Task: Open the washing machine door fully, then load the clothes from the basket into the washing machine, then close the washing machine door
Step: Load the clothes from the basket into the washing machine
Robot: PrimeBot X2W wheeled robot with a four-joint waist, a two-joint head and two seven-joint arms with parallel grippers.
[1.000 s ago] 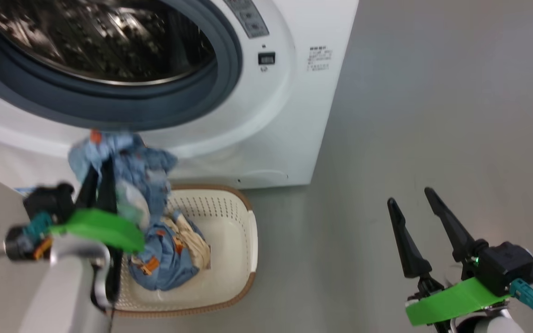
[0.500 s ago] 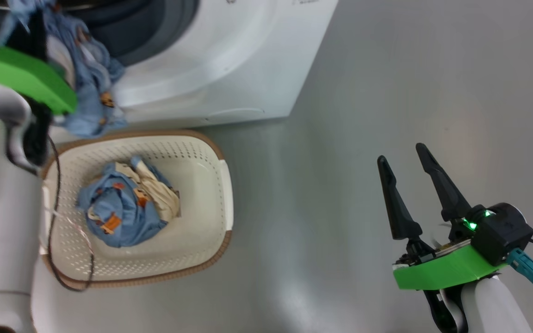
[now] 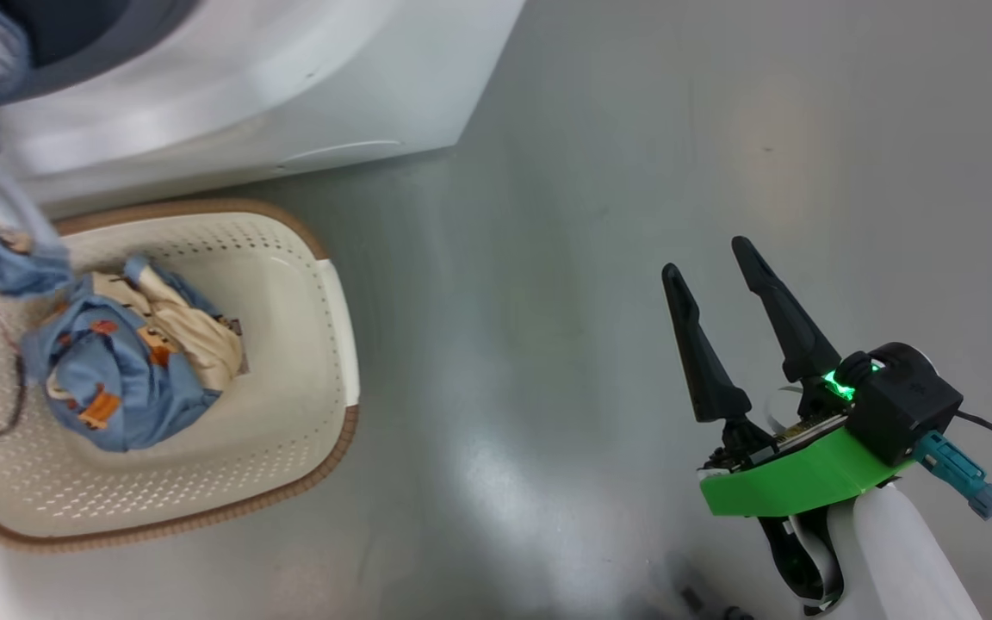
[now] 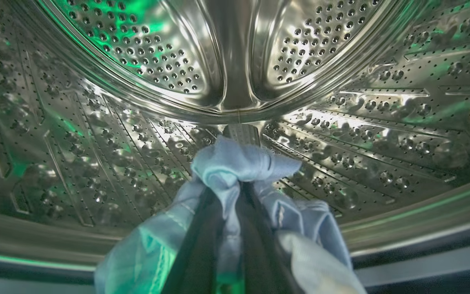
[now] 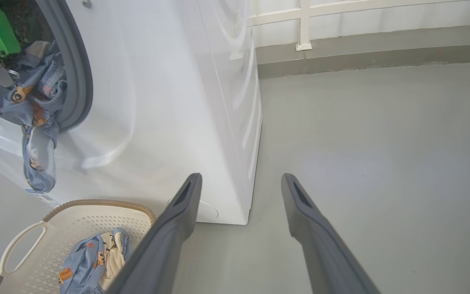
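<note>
Left wrist view: left gripper [image 4: 229, 192] clamped on blue garment [image 4: 235, 161] inside drum [image 4: 96, 122].
Head view: right gripper [image 3: 707, 258] spread apart over floor [image 3: 548, 258]; second bundle [image 3: 117, 370] in basket [image 3: 289, 396].

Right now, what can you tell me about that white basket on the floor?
The basket is a rectangular tub with rounded corners. It is made of cream-white plastic pierced with rows of small holes, and a brown woven-look band runs round its rim. The right wrist view shows a loop handle at one end. It stands upright on the grey floor, close in front of the washing machine. One crumpled bundle of blue and cream clothes lies inside, off to one side.
</note>
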